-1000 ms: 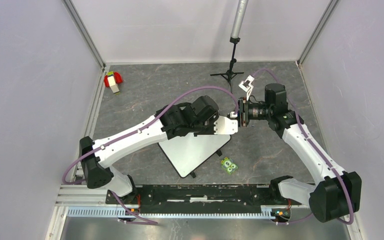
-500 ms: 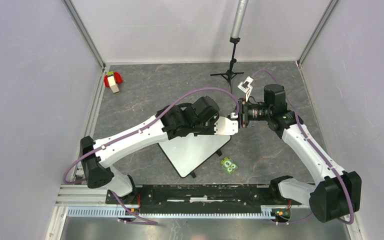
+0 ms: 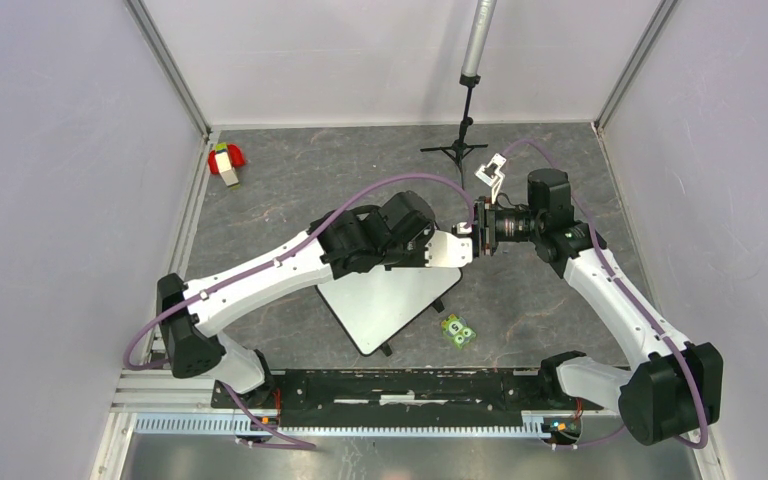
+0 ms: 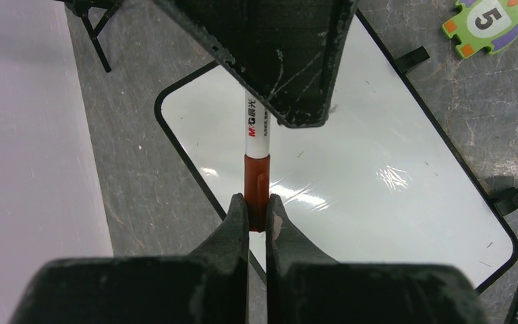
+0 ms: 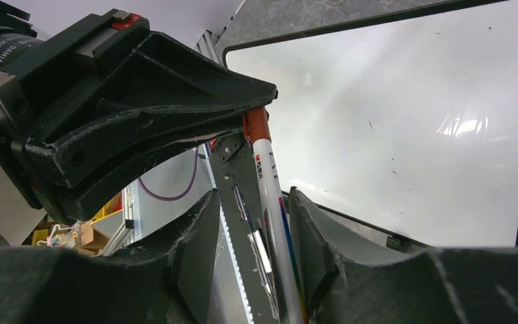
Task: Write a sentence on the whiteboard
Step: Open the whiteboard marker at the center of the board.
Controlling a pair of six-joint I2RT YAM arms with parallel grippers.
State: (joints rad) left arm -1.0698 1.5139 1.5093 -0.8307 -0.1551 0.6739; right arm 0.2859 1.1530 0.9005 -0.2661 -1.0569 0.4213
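Zero words yet on the whiteboard [image 3: 388,300], mid-tabletop. Your left fingers [image 4: 237,219] clamp the marker [image 4: 257,128] by its red end; right fingers [image 5: 195,236] stand apart around its barrel. Pen prep; next needs a firm barrel grip.

The right gripper's [image 5: 255,197] two black fingers stand apart at the bottom, and a marker [image 5: 268,182] runs up between them, with a clear gap on its left side. Its white barrel ends in a reddish-brown section, pinched in the tips of the left gripper [image 5: 255,111]. Behind lies the whiteboard [image 5: 405,101], glossy and black-rimmed, with glare and a few specks.
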